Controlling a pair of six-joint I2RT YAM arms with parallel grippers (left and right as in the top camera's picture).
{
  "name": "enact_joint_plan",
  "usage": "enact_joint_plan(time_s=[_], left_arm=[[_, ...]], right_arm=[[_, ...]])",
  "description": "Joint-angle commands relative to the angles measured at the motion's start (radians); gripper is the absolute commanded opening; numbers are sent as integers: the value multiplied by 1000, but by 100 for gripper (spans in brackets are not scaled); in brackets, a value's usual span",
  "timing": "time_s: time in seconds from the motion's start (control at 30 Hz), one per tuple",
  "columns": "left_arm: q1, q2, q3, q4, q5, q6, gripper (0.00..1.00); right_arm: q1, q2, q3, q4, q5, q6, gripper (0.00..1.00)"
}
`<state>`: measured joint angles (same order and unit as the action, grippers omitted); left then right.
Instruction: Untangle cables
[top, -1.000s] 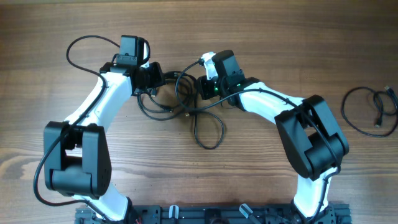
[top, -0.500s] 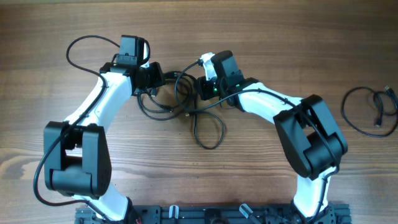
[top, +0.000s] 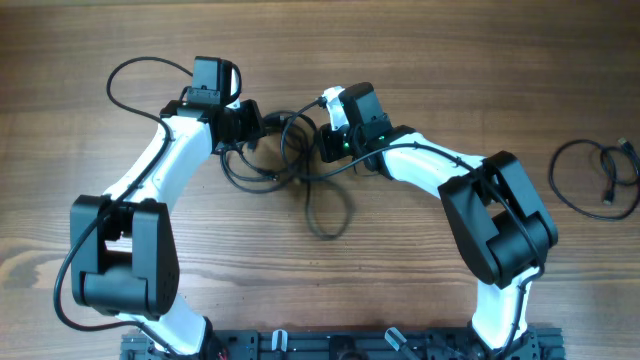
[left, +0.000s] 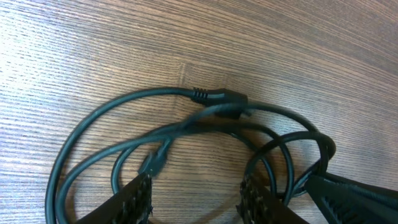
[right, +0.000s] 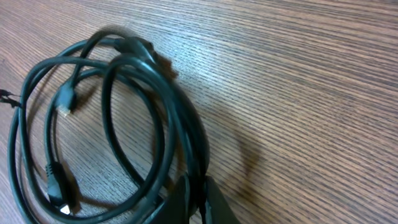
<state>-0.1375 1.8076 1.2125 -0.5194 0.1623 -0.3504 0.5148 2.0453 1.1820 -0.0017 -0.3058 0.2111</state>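
The cables (top: 290, 160) are thin black cords lying in a tangle on the wood between my two grippers, with one loop (top: 330, 208) trailing toward the near side. In the left wrist view the cables (left: 205, 118) and a plug cross just ahead of my left gripper (left: 196, 186), which stands open over bare wood with nothing between its fingers (left: 140, 199). In the right wrist view my right gripper (right: 196, 190) is shut on one strand at the edge of the coil (right: 118, 118). From above, the left gripper (top: 250, 128) and the right gripper (top: 322, 140) flank the tangle.
A separate coiled black cable (top: 600, 175) lies at the far right of the wooden table (top: 450, 60). The left arm's own thick wire (top: 135, 75) arcs out at the back left. Both arm bases stand at the near edge.
The right gripper's jaws have closed onto a strand of the tangle. The trailing loop has shifted slightly left. The left gripper has not moved.
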Motion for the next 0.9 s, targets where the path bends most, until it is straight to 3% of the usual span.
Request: enact_joint_plan(time_s=[0.0, 0.07, 0.17, 0.27, 0.63, 0.73, 0.87], left_arm=[[3, -5, -3, -1, 13, 5, 48], [2, -5, -3, -1, 48, 6, 48], [2, -5, -3, 7, 189, 155, 59], [2, 1, -3, 7, 268, 255, 61], [-18, 23, -3, 23, 267, 268, 60], [-18, 23, -3, 24, 267, 268, 55], [-18, 23, -3, 27, 263, 268, 29]], right_arm=[[5, 16, -6, 0, -9, 1, 4], [-3, 5, -6, -12, -18, 3, 4], [-39, -14, -6, -10, -196, 36, 4], [-70, -14, -6, -6, -380, 54, 4], [-88, -14, -6, 54, -698, 54, 4], [-88, -14, -6, 54, -698, 53, 4], [-88, -14, -6, 54, -697, 53, 4]])
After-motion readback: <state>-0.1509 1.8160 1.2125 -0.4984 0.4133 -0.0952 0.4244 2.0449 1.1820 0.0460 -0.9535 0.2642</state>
